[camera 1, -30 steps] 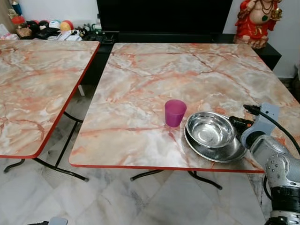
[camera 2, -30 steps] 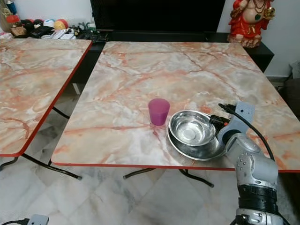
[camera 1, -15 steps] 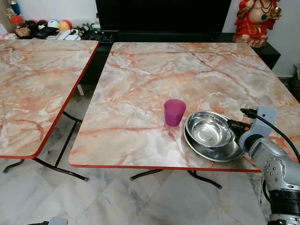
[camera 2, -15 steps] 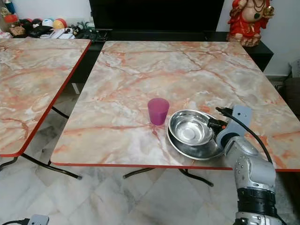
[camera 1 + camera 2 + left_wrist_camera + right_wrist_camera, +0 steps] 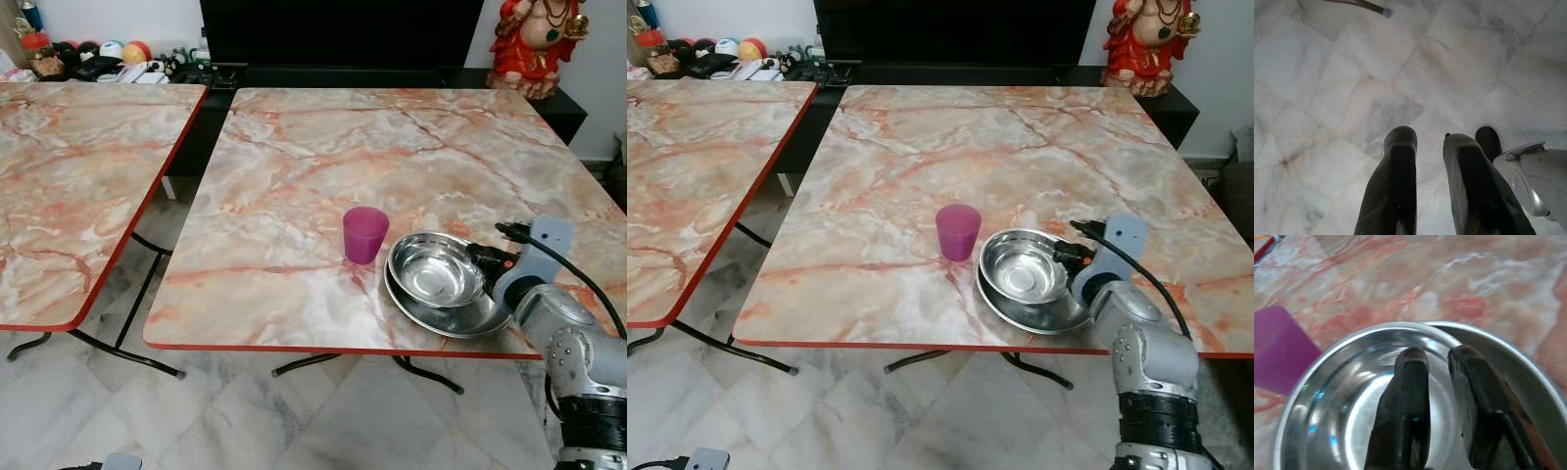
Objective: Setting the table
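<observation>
A steel bowl (image 5: 438,270) sits inside a wider steel plate (image 5: 472,322) near the front right edge of the marble table (image 5: 323,166). Just left of them stands an upright purple cup (image 5: 365,235). My right gripper (image 5: 481,257) reaches the bowl from the right. In the right wrist view its fingers (image 5: 1410,382) hover over the bowl, its inside showing in the narrow gap between them and its rim passing beneath the right finger. The left gripper (image 5: 1429,139) hangs idle over the tiled floor, fingers close together.
A second marble table (image 5: 78,186) stands to the left, with a gap of floor (image 5: 167,235) between the two. A black cabinet (image 5: 343,39) runs along the back wall. A red figurine (image 5: 534,44) stands at the back right, and small clutter (image 5: 88,59) lies at the back left.
My right gripper has shifted slightly left, further over the bowl's rim. The bowl, plate and cup stay where they were.
</observation>
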Controlling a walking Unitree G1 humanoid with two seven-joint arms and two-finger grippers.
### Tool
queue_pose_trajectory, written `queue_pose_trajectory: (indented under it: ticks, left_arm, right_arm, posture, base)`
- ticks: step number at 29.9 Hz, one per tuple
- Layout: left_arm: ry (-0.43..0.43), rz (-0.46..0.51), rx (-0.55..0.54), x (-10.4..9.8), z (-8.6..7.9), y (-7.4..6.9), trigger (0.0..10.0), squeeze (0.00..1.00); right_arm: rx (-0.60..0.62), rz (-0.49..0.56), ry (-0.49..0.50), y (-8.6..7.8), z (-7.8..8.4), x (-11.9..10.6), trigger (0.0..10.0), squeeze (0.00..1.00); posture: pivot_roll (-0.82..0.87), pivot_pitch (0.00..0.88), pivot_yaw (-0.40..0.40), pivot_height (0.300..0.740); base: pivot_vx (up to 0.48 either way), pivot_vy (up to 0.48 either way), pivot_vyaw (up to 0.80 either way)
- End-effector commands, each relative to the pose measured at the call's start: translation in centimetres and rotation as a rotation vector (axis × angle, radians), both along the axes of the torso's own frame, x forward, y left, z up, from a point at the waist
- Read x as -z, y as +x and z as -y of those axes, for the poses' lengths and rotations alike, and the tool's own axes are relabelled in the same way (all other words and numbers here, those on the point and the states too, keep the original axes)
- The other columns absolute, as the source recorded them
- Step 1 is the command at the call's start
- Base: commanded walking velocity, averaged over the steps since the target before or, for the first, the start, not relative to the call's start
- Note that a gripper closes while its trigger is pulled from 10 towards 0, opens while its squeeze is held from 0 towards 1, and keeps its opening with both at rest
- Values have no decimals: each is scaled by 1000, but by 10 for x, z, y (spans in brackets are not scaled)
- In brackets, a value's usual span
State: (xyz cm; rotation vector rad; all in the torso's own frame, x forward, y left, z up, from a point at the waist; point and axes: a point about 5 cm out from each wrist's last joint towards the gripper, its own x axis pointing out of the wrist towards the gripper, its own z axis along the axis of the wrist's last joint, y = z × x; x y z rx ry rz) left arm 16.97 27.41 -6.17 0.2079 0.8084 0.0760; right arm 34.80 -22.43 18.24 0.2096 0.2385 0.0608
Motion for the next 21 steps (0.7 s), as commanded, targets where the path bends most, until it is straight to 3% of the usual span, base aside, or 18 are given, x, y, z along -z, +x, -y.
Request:
queue_pose_trajectory:
  ticks: [1,5,21]
  left_arm:
    - [1,-33,7,4,-1,-8,10000,0]
    - [-1,-32,6,4,0,-8,10000,0]
    - [-1,-32,9,4,0,-8,10000,0]
  right_arm:
    - [-30,8,-2,-1,-6,-2,10000,0]
    - [-20,-55,-21,-1,-6,10,10000,0]
    - [54,-100,-26,0,6,17,10000,0]
  posture:
    - [-48,154,25,740]
    - [-44,154,25,740]
    - [-45,154,26,740]
  base:
    - [0,0,0]
    - [0,0,0]
    - [0,0,0]
